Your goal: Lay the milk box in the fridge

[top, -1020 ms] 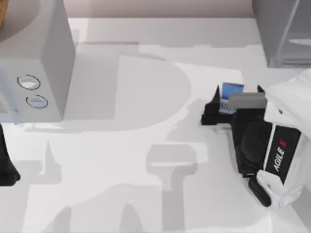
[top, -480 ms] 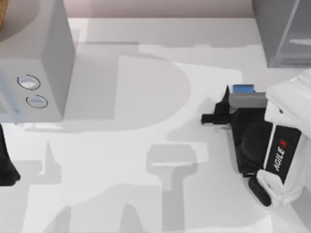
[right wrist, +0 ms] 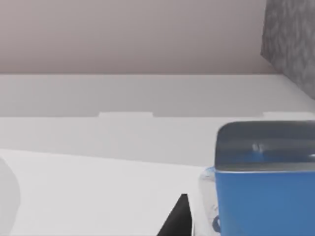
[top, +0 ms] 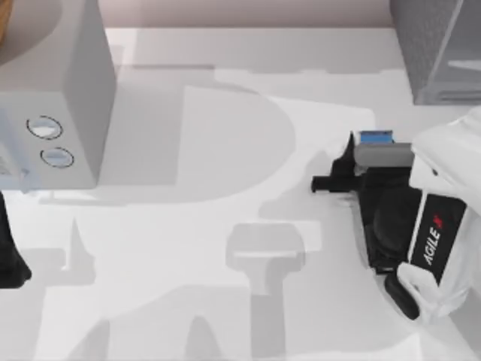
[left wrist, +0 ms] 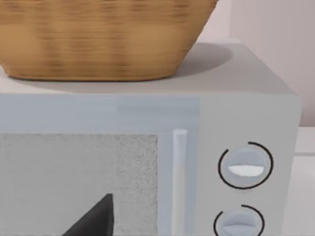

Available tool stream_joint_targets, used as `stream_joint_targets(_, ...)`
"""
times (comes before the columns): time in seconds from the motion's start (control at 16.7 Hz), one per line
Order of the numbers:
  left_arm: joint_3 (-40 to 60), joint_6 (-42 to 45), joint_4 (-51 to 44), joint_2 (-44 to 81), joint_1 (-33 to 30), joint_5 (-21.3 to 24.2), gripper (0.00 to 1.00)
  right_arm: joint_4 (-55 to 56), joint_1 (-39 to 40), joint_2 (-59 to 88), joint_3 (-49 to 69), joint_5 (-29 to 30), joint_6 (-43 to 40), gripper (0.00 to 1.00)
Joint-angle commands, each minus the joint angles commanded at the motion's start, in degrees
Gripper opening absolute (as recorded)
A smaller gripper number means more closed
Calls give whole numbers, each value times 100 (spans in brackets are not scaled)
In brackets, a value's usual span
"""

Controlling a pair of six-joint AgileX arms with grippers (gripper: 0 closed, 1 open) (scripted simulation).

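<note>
Standing left: dialled appliance; fridge beyond milk box.

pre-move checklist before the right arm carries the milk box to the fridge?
1. Milk box at right gripper: ok, blue carton sits beside the fingers in the top view.
2. Firm grasp: cannot tell, contact is hidden under the wrist.
3. Carton upright: ok in the right wrist view.
4. Fridge located: ok, at the table's far right corner.
5. Fridge door open: cannot tell.
6. Left gripper parked: ok, at the left edge by the microwave.
</note>
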Motion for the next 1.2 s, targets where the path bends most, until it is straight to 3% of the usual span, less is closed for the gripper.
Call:
stream_joint_targets(0.3,0,0,0,0,0,0,100,-55,3,-53,-12,-6,11,0)
stream_joint_targets(1.2,0,0,0,0,0,0,100,-1854,6,-2020,-234,-37,20,0)
